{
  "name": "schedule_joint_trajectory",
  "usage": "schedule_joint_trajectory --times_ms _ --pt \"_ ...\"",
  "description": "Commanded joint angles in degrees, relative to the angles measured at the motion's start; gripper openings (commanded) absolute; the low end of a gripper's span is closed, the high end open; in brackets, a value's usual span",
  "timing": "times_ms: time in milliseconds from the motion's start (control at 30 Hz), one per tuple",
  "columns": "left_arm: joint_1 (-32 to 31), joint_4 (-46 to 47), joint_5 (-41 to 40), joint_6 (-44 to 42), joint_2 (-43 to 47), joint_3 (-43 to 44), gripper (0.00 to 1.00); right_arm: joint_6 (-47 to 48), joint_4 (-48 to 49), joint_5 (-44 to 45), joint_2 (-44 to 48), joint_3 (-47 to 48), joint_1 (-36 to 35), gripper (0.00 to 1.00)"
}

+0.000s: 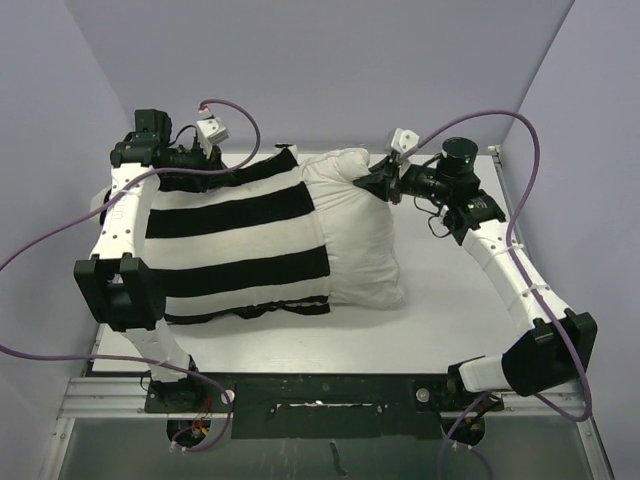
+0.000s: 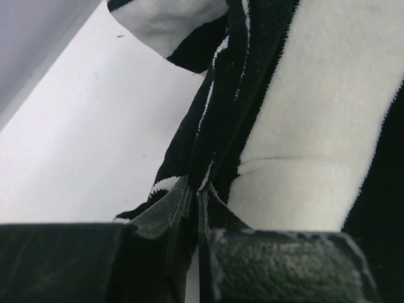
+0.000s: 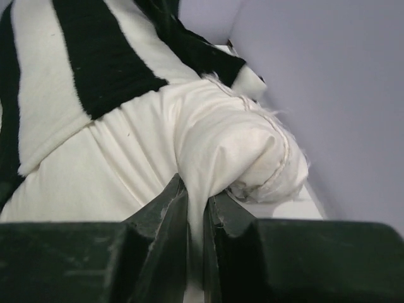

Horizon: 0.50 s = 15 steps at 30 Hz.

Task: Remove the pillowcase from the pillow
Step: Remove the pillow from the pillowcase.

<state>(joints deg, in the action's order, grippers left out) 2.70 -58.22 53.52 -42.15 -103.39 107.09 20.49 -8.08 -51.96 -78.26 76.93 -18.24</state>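
Note:
The black-and-white striped pillowcase point(image 1: 235, 240) covers the left part of the pillow; the plain white pillow point(image 1: 360, 235) sticks out of it on the right. My left gripper point(image 1: 222, 162) is at the pillowcase's far left corner, shut on a fold of striped fabric point(image 2: 208, 148) in the left wrist view. My right gripper point(image 1: 378, 182) is at the pillow's far right corner, shut on a pinch of white pillow fabric point(image 3: 218, 158) in the right wrist view, where the striped cover point(image 3: 95, 63) lies farther off. Both grips are well above the table.
The white table point(image 1: 440, 310) is enclosed by lilac walls point(image 1: 330, 70) at the back and sides. Purple cables point(image 1: 530, 150) loop above both arms. The wall is close behind the pinched pillow corner point(image 3: 328, 95).

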Motion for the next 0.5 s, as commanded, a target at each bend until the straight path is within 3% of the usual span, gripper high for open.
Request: schedule_joint_trajectory --times_ms 0,100,200,333,467 --pt "2.48 13.71 -13.95 -1.34 7.4 -3.06 0.0 -20.98 25.35 5.57 4.23 -5.68 9.94 0.0" --pt "3.77 14.06 -16.33 -1.73 7.25 -2.73 0.0 -32.45 39.94 9.16 5.51 -13.27 16.34 0.0" --pt "5.79 15.35 -18.56 -3.7 7.16 -2.58 0.0 -40.75 48.28 9.71 5.08 -16.48 21.56 0.0" --pt "8.11 16.51 -21.45 -6.26 7.07 -2.86 0.0 -46.15 51.41 13.15 5.38 -18.33 26.49 0.0" --pt "10.18 18.58 -23.51 -7.99 7.0 -4.44 0.0 -46.63 48.05 17.02 6.43 -18.61 29.72 0.0"
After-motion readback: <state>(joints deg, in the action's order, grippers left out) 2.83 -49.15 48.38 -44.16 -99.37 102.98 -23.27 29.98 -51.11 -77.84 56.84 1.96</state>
